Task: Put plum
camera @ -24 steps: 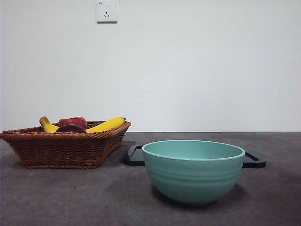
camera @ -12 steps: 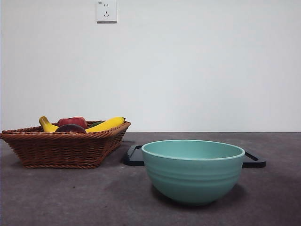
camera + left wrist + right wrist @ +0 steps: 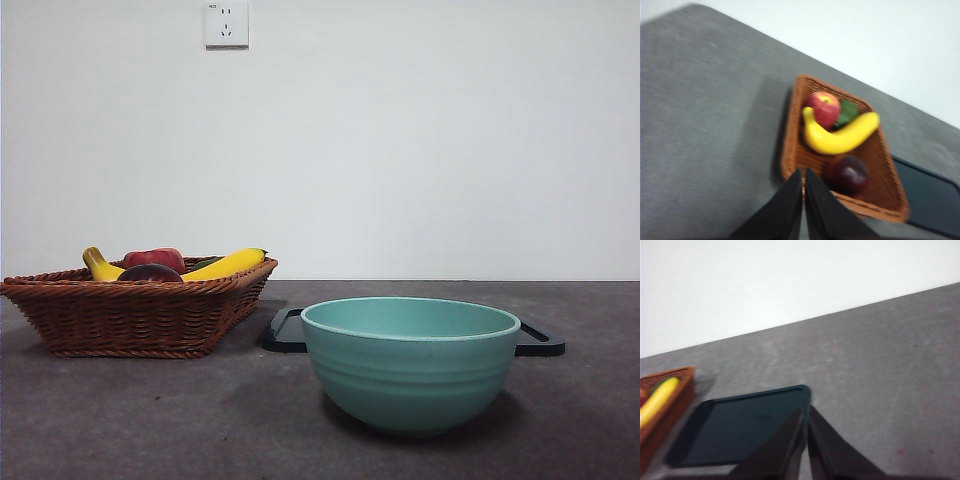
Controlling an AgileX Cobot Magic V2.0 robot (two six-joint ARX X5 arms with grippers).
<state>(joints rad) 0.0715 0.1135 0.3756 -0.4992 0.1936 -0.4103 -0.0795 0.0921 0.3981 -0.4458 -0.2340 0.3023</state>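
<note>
The dark maroon plum [image 3: 847, 174] lies in a brown wicker basket [image 3: 790, 150], beside a yellow banana [image 3: 840, 138] and a red apple [image 3: 823, 107]. In the front view the plum [image 3: 150, 273] peeks over the rim of the basket [image 3: 140, 315] at the left. My left gripper [image 3: 803, 172] is shut and empty, raised in front of the basket, short of it. My right gripper [image 3: 805, 410] is shut and empty, raised in front of a dark tray [image 3: 747, 425], short of it. Neither arm shows in the front view.
A teal bowl [image 3: 411, 362] stands near the front at centre right. The dark tray [image 3: 288, 331] lies behind it. A green item [image 3: 846, 112] lies in the basket by the apple. The table is grey, with a white wall behind.
</note>
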